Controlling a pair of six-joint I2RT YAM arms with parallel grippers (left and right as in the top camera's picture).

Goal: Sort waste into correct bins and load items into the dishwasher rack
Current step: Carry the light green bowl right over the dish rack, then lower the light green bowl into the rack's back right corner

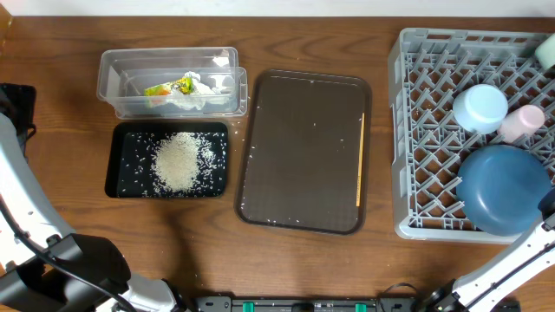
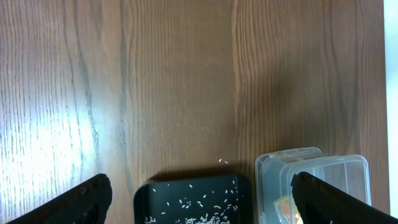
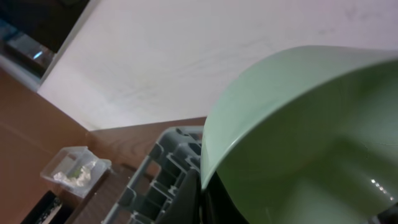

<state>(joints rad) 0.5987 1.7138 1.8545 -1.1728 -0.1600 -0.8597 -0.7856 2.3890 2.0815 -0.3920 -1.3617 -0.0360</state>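
- I'm watching the left gripper (image 2: 200, 186) hanging over the table (image 2: 186, 74), jaws spread wide with nothing between them. The black tray (image 2: 163, 198) and the clear tub (image 2: 311, 163) are showing at the lower edge of its wrist view.
- The right gripper (image 3: 208, 199) is clamping down on the rim of the mint bowl (image 3: 298, 124), which is tilting above a far corner of the grey rack (image 1: 425, 130).
- The rice (image 1: 178, 161) is lying heaped in the black tray, with loose grains scattered around it.
- The wrapper (image 1: 186, 89) is sitting in the clear tub.
- The pale blue bowl (image 1: 479, 107), pink cup (image 1: 521, 123) and dark-blue plate (image 1: 503, 189) are resting in the rack.
- The wooden stick (image 1: 360, 160) is lying along the right edge of the brown tray (image 1: 299, 156).
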